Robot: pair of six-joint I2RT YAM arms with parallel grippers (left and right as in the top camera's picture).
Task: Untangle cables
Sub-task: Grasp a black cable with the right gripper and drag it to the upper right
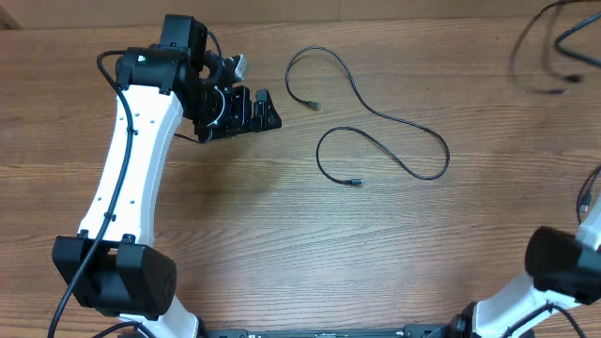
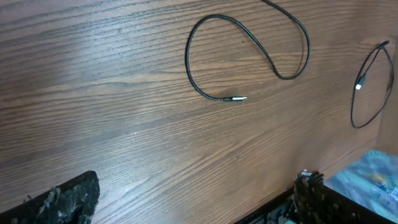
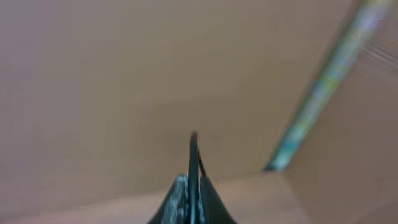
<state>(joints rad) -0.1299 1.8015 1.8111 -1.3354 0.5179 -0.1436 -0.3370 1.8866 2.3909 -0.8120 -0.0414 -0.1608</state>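
Surface: a wide, flat, brown wooden surface (image 1: 282, 235) with fine grain lines.
Left arm: the white and black left arm (image 1: 131, 160) reaches to the far left.
Right arm: only the black and white base of the right arm (image 1: 563, 268) shows, at the near right.
Left hand: the black left hand (image 1: 252, 111) is spread wide and holds nothing. It sits left of the cable, well apart.
Right hand: the black right hand (image 3: 194, 162) is pinched tight. A thin dark cord shows in it, and its view is blurry.
Cable: one thin black rubbery cable (image 2: 188, 62) lies in the middle, in two loose loops. It does not seem to cross itself.
Dark cords: blurry dark cords (image 1: 563, 42) at the far right; I cannot tell what they are.
Plug: a small silvery plug (image 1: 355, 181) tips the near end.
Feel: likely light, soft and floppy, so it would slide easily.
Best hold: probably the cord just behind a plug.
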